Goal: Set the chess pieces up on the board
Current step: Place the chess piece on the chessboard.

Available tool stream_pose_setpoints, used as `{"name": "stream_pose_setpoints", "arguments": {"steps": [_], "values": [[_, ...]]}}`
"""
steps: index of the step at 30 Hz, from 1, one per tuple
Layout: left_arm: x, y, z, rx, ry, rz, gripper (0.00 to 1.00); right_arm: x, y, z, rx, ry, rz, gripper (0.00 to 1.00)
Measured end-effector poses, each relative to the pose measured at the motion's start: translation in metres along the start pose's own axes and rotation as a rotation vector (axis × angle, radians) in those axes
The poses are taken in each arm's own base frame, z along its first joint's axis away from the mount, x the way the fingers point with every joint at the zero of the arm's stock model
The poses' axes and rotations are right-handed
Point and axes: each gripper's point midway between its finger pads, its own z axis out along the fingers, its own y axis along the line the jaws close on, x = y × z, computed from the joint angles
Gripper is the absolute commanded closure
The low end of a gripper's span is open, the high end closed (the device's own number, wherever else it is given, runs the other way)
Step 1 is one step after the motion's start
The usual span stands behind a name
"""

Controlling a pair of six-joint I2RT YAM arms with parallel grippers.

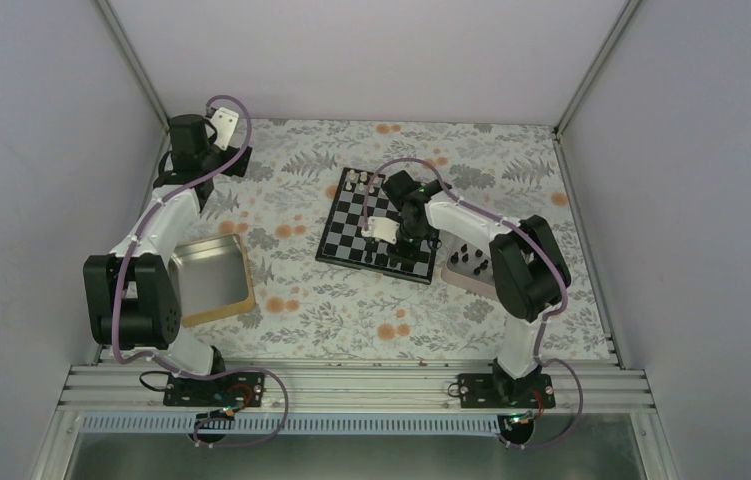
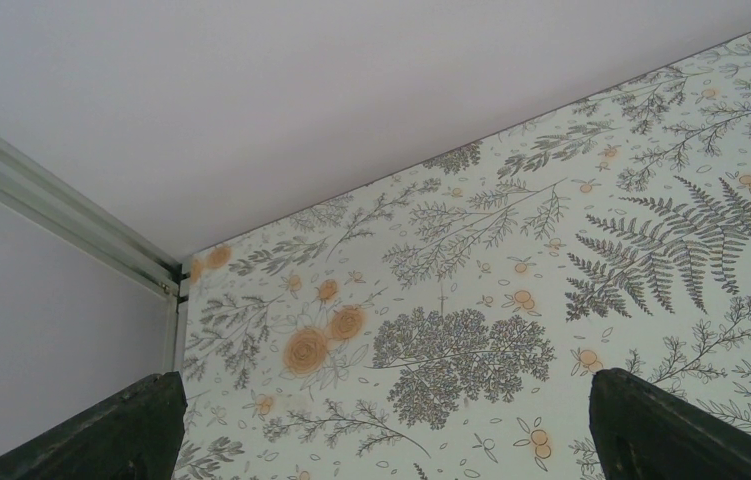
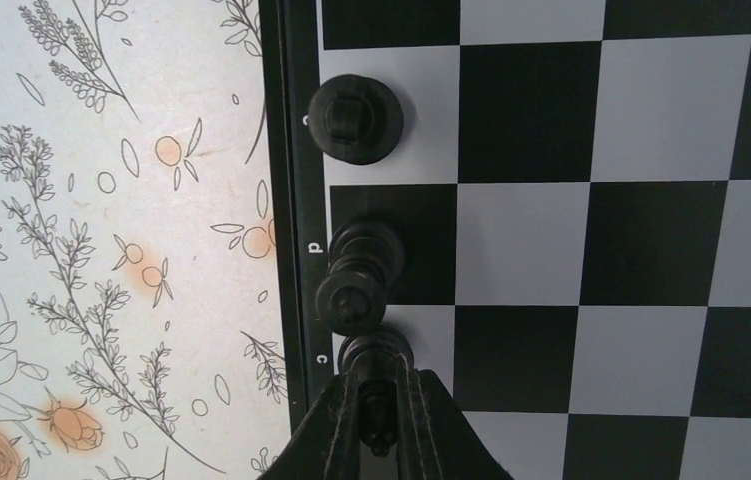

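There are two arms (image 1: 166, 215), two metal tins (image 1: 206, 275), one board (image 1: 356, 225), and three black chess pieces (image 3: 354, 118) along its edge.

Top overhead; right wrist close above board (image 3: 651, 130); left wrist faces wall (image 2: 301, 100).

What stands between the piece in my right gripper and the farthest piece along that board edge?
One black piece, on the square marked d, in the right wrist view.

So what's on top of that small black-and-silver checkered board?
Whitish pieces stand at the board's far edge. Three tiny black chess pieces sit along the opposite edge, one pinched by the right tool. The right arm hides squares beneath it.
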Motion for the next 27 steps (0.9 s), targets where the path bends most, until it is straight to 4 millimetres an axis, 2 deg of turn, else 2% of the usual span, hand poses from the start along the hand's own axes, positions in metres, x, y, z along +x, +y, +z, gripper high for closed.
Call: {"name": "stream_pose_setpoints", "arguments": {"steps": [6,14,19,23,27], "values": [[0.000,0.000,0.000,0.000,0.000,0.000,0.00,0.000,-0.002,0.002,0.006,0.002,0.001,0.93],[0.000,0.000,0.000,0.000,0.000,0.000,0.00,0.001,-0.002,0.002,0.011,0.007,0.003,0.73],[0.000,0.000,0.000,0.000,0.000,0.000,0.00,0.002,-0.003,-0.002,0.017,0.007,0.004,0.67],[0.000,0.000,0.000,0.000,0.000,0.000,0.00,0.005,-0.006,-0.024,0.044,-0.014,0.019,0.65],[0.000,0.000,0.000,0.000,0.000,0.000,0.00,0.017,-0.027,-0.069,0.135,-0.062,0.077,0.65]]}}
